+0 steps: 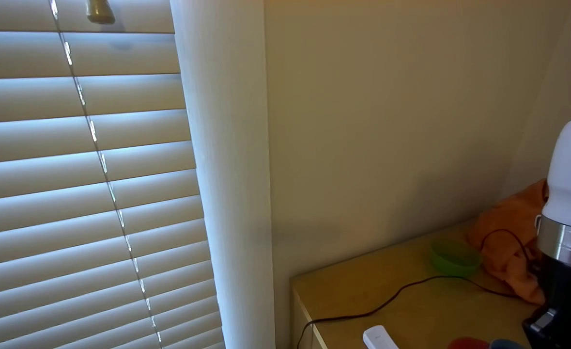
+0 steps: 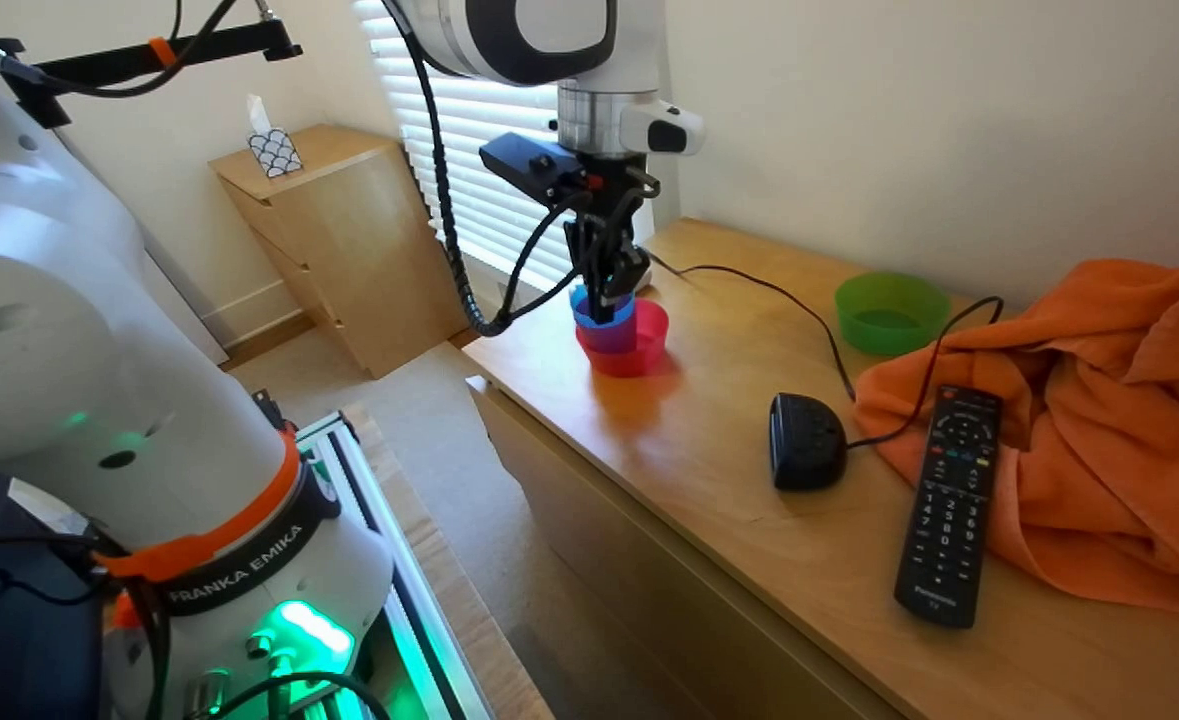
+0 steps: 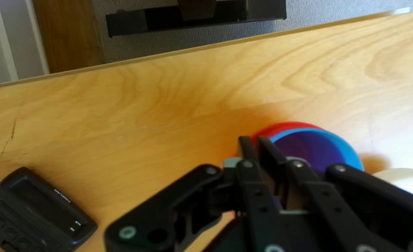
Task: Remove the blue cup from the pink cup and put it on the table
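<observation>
The light-blue cup (image 2: 605, 306) stands inside the pink cup (image 2: 649, 335) on the pale wooden table (image 2: 729, 440). Its upper part shows above the pink rim, and its lower part looks purple through the pink wall. In the wrist view the blue cup (image 3: 346, 148) is seen from above, with the red-pink rim (image 3: 287, 126) of the pink cup behind it. My black gripper (image 3: 253, 141) points down at the blue cup's near side. Its fingers are almost together, but not yet gripping the blue wall. The gripper (image 2: 604, 300) also shows in an exterior view.
A white device (image 3: 402, 178) stands close beside the cups. A black clock (image 2: 807, 442), a black remote (image 2: 949, 510), a green bowl (image 2: 891, 312) and an orange cloth (image 2: 1129, 430) lie on the table. A dark cable (image 2: 789, 300) crosses it. A wall runs along the back.
</observation>
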`<state>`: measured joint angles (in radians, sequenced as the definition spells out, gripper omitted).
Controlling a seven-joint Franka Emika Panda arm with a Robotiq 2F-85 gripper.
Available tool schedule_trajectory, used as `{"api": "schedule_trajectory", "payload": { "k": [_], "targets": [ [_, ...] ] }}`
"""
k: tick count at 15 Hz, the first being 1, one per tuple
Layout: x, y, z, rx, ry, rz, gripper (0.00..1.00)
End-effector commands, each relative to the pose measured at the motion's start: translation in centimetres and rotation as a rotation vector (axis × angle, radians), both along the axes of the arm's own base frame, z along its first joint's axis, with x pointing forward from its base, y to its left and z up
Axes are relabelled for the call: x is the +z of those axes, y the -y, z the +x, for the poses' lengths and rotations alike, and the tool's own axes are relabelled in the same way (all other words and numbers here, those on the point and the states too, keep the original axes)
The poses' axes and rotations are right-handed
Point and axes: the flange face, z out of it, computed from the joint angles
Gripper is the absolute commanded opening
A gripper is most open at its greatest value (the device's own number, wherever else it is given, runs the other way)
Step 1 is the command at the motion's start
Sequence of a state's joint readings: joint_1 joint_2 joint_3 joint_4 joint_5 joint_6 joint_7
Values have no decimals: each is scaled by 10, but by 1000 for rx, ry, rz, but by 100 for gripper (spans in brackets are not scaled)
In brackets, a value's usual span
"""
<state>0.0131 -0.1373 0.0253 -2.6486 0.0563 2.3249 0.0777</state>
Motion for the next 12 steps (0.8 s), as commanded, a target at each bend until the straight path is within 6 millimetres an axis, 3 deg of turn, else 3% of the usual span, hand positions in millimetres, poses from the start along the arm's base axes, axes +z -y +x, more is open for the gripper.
{"api": "schedule_trajectory", "payload": {
  "k": [1,3,6,12],
  "targets": [
    [-6,-5,5,-2,-4,-11,14],
    [-5,-7,7,4,1,-8,38],
    [-1,-11,9,15,10,-3,53],
    [8,-22,9,41,22,15,50]
  ]
}}
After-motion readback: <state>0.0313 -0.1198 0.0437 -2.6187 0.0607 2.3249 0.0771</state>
